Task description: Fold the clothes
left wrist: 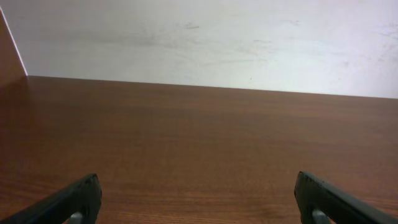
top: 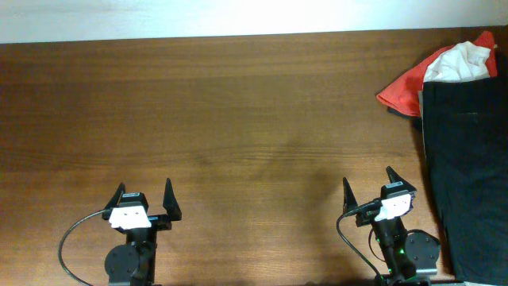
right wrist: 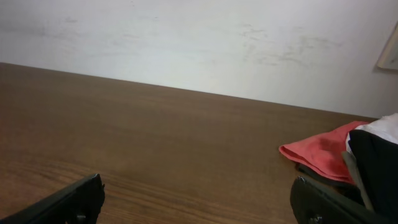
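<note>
Both the left gripper point(top: 144, 191) and right gripper point(top: 367, 179) are sitting wide open at the worktop's point(top: 254, 119) near edge, and the clothes point(top: 464, 159) are lying heaped along its right edge, so you should be pinching one layer only.

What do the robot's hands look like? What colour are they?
The left hand and right hand look the same: black, with two pointy fingers like little horns and a white block behind them. Each hand has a round black housing at the back, and a thin black cable loops out beside it. The right one shows a tiny green light.
</note>
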